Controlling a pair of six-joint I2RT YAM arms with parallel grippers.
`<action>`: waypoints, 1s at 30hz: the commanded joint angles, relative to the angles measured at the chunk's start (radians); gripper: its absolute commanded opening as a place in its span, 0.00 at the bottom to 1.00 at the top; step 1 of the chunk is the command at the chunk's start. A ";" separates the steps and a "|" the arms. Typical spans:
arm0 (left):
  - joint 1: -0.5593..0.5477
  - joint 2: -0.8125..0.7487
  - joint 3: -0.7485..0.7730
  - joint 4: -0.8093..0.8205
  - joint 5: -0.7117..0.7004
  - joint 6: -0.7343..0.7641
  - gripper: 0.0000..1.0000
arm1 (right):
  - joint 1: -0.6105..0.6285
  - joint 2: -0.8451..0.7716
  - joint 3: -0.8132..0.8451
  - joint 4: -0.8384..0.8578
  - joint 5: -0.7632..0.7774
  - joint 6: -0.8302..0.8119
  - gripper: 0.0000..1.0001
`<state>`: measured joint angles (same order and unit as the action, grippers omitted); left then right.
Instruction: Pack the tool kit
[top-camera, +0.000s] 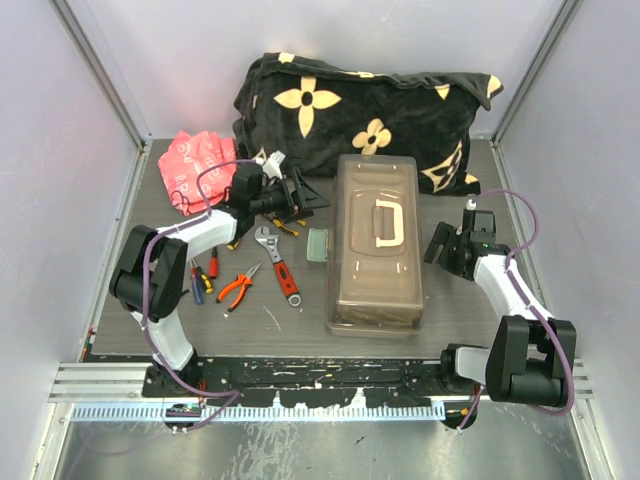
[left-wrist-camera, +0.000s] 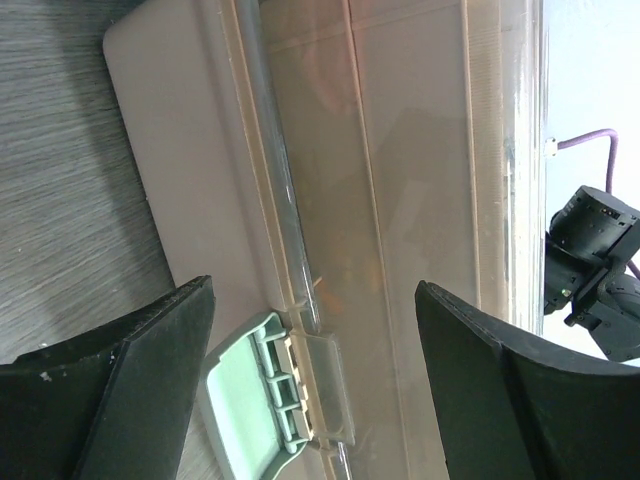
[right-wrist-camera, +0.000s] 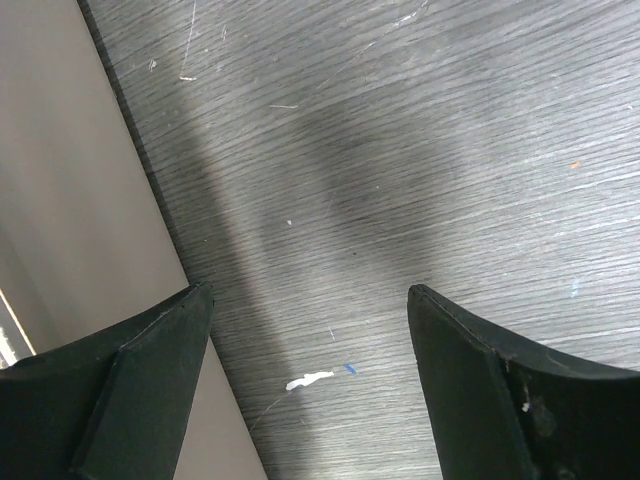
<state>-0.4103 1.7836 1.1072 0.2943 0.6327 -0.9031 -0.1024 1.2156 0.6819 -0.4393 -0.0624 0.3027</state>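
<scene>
The tool kit's box (top-camera: 375, 250) lies shut mid-table, translucent grey-brown with a cream handle (top-camera: 386, 222). Its pale green latch (top-camera: 318, 244) hangs flipped open on the left side. My left gripper (top-camera: 312, 198) is open, just left of the box's far left edge. In the left wrist view the box wall (left-wrist-camera: 400, 180) and the latch (left-wrist-camera: 245, 400) fill the gap of the gripper (left-wrist-camera: 312, 290), untouched. My right gripper (top-camera: 437, 247) is open beside the box's right wall, with only bare table and the box base (right-wrist-camera: 70, 200) between its fingers. A wrench (top-camera: 279, 263), pliers (top-camera: 238, 287) and screwdrivers (top-camera: 202, 277) lie left of the box.
A black blanket with cream flowers (top-camera: 365, 105) is piled at the back behind the box. A crumpled red bag (top-camera: 195, 170) sits at the back left. Metal rails edge the table on both sides and at the front.
</scene>
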 joint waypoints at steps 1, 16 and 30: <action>0.005 0.010 0.004 0.035 0.011 0.013 0.82 | 0.005 0.004 0.003 0.036 -0.046 0.014 0.83; -0.027 0.098 0.071 0.062 0.070 -0.005 0.82 | 0.006 0.007 0.007 0.034 -0.055 0.000 0.83; -0.094 0.063 0.116 0.112 0.133 -0.066 0.84 | 0.006 0.038 0.015 0.036 -0.083 -0.017 0.82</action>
<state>-0.4477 1.8950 1.1770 0.3328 0.6827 -0.9443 -0.1089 1.2636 0.6819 -0.4282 -0.0826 0.2852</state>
